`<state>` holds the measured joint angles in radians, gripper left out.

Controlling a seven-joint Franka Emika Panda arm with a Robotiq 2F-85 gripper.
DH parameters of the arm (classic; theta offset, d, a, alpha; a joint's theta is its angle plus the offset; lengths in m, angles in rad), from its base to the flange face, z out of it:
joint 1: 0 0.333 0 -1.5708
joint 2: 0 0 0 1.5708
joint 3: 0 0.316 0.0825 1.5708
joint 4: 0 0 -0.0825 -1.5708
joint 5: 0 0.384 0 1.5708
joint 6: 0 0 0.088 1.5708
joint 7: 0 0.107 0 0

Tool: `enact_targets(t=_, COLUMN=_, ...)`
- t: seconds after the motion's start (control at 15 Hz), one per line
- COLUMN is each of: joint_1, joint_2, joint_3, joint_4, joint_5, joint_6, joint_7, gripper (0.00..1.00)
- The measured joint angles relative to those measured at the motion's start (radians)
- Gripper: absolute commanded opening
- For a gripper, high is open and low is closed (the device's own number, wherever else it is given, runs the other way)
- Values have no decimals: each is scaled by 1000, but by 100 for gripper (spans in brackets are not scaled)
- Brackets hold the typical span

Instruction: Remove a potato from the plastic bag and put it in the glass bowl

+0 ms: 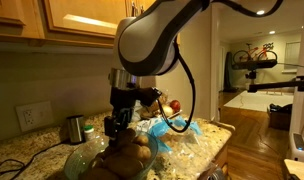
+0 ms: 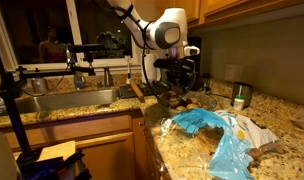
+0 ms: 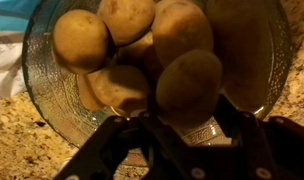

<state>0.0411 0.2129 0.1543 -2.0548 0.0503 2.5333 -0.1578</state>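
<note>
The glass bowl [image 3: 42, 95] sits on the granite counter and holds several potatoes [image 3: 82, 40]. My gripper [image 3: 184, 125] is right above the bowl, and its two fingers are open over the pile. In an exterior view the gripper [image 1: 118, 125] hangs over the bowl [image 1: 90, 158], with the blue and clear plastic bag [image 1: 180, 130] beside it. In an exterior view the bag [image 2: 217, 135] lies in the foreground and the gripper [image 2: 173, 88] is behind it; the bowl can be seen there.
A metal cup [image 1: 75, 127] stands near the wall behind the bowl and also shows in an exterior view [image 2: 239, 96]. A sink [image 2: 62, 100] lies beyond the counter end. A red object [image 1: 174, 105] sits behind the bag. The counter edge [image 1: 217, 150] is close to the bag.
</note>
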Motion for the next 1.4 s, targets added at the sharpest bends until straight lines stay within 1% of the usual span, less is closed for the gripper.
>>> enact_targets(t=0.07, joint_1=0, joint_2=0, joint_3=2, joint_4=0, joint_5=0, joint_6=0, joint_7=0, gripper=96)
enact_targets(t=0.2, joint_1=1, joint_2=-1, joint_3=2, joint_4=0, joint_5=0, joint_6=0, joint_7=0, gripper=100)
enact_targets(t=0.53, joint_1=-1, joint_2=-27, joint_3=-10, joint_4=0, joint_5=0, joint_6=-16, joint_7=0, gripper=100)
enact_targets(t=1.13, joint_1=-2, joint_2=-105, joint_3=-45, joint_4=-12, joint_5=-10, joint_6=-85, joint_7=11, gripper=100)
enact_targets(t=1.4, joint_1=-2, joint_2=-135, joint_3=-56, joint_4=-13, joint_5=-32, joint_6=-159, joint_7=64, gripper=100)
